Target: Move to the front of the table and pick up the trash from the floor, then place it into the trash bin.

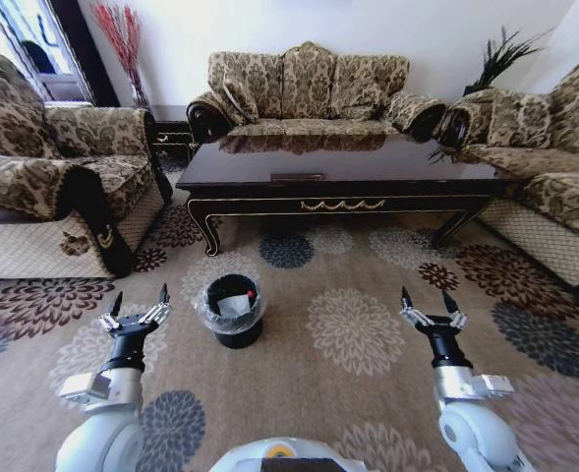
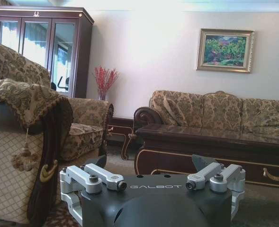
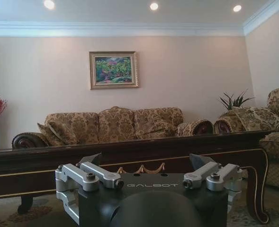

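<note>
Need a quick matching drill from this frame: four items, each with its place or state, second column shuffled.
Items:
1. small round black trash bin
2. long glossy dark wood table
3. left claw
4. right claw

Places or states:
A. open, over the carpet right of the bin
B. on the carpet, white scrap inside
C. open, just left of the bin
D. in front of the middle sofa

Pairs: 1-B, 2-D, 3-C, 4-A
</note>
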Available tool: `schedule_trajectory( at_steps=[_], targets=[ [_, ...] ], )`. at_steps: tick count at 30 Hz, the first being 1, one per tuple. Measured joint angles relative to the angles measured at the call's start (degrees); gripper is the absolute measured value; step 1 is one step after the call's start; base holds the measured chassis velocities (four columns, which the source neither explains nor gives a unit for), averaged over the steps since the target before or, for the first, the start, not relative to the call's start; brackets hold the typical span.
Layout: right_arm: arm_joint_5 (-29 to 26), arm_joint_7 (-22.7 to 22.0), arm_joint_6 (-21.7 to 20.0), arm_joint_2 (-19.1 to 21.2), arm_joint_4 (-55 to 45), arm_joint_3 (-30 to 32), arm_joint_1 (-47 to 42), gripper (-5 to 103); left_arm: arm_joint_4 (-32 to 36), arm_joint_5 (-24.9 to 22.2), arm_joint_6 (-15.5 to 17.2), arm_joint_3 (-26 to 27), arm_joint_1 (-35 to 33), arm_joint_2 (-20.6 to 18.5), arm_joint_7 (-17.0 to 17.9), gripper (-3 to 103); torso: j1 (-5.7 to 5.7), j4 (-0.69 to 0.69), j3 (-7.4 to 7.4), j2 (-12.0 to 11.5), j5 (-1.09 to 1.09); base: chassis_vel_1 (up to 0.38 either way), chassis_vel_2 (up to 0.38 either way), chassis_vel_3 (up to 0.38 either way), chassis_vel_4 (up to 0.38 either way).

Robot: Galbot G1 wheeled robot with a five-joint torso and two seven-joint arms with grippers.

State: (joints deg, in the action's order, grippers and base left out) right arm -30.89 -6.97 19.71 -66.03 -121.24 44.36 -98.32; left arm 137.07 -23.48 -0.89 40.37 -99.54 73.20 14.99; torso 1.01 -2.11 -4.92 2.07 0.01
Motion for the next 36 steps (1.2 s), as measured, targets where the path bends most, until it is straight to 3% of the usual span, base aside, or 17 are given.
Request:
schedule_trajectory(
  at_steps=[36],
  targets=[
    [0.4,0.9,0.3,-1.7,1.1,0.5,-0.2,100,-1.2,0.8,-0.4,-1.8,1.0,0.8,0.2,100,0.00,0.00,-0.02,0.0,0.02,0.346,-0.349,-0.354,0.346]
  ],
)
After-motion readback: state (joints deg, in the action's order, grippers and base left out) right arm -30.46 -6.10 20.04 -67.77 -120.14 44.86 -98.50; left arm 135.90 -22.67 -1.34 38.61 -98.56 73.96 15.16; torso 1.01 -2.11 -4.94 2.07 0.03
